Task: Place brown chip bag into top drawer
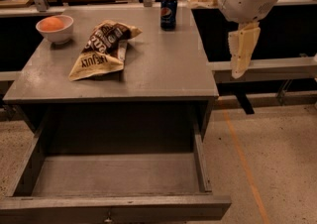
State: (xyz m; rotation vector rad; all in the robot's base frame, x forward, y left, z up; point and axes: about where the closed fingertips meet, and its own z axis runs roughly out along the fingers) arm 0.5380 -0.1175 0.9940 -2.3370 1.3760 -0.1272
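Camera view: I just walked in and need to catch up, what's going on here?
The robot's tool hangs open and empty beyond the right edge of the cabinet top. The brown chip bag lies untouched on that top, near a bowl and a blue can. The top drawer stands pulled out, nothing in it.

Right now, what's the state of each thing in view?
brown chip bag: crumpled, lying on the cabinet top, not gripped.
top drawer: pulled open, nothing inside.
blue soda can: upright, near the back edge of the cabinet top.
bowl: upright, holds something orange.
gripper: open, empty, in the air off the cabinet's right side.
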